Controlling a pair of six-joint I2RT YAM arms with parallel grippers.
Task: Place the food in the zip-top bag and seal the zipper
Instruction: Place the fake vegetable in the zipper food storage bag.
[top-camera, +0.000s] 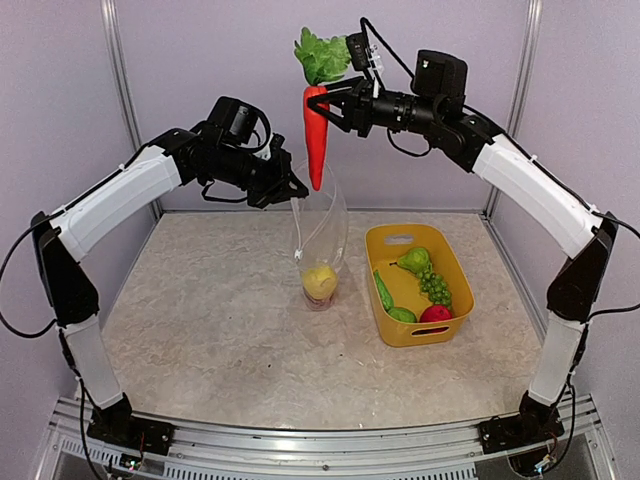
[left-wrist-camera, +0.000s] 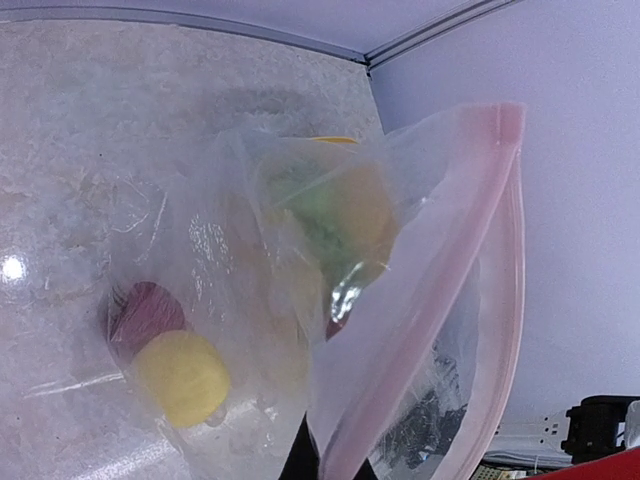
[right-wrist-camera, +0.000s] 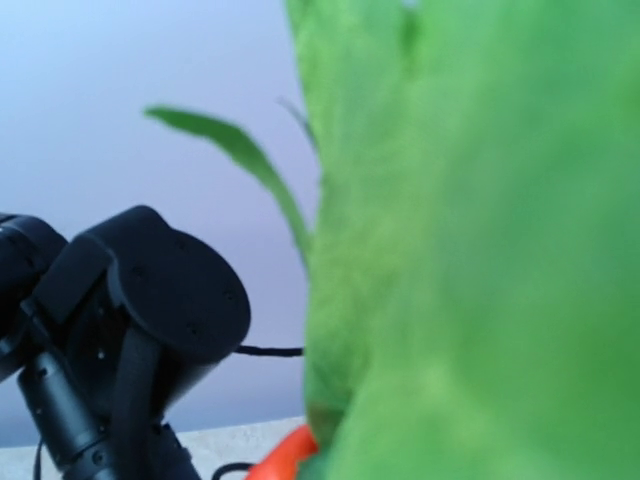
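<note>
From above: the right pincer (top-camera: 335, 105) grips one carrot (top-camera: 316, 135) under its leaves (top-camera: 320, 55), long axis vertical, tip down over the one bag (top-camera: 322, 235). The left pincer (top-camera: 295, 190) is closed on the bag's top edge (bag upright on the bench (top-camera: 200, 320)). Five toy foods (top-camera: 435, 285) lie in the basket (top-camera: 385, 240). Left wrist: one yellow ball (left-wrist-camera: 183, 377) inside the bag (left-wrist-camera: 400, 290). Right wrist: mostly leaves (right-wrist-camera: 480, 250).

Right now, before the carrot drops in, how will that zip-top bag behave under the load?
Probably floppy: the zip-top bag droops creased from the left end effector, pinched at one edge only. Its mouth may sag or twist when the carrot lands. The yellow fruit at the bottom likely steadies it somewhat.
</note>
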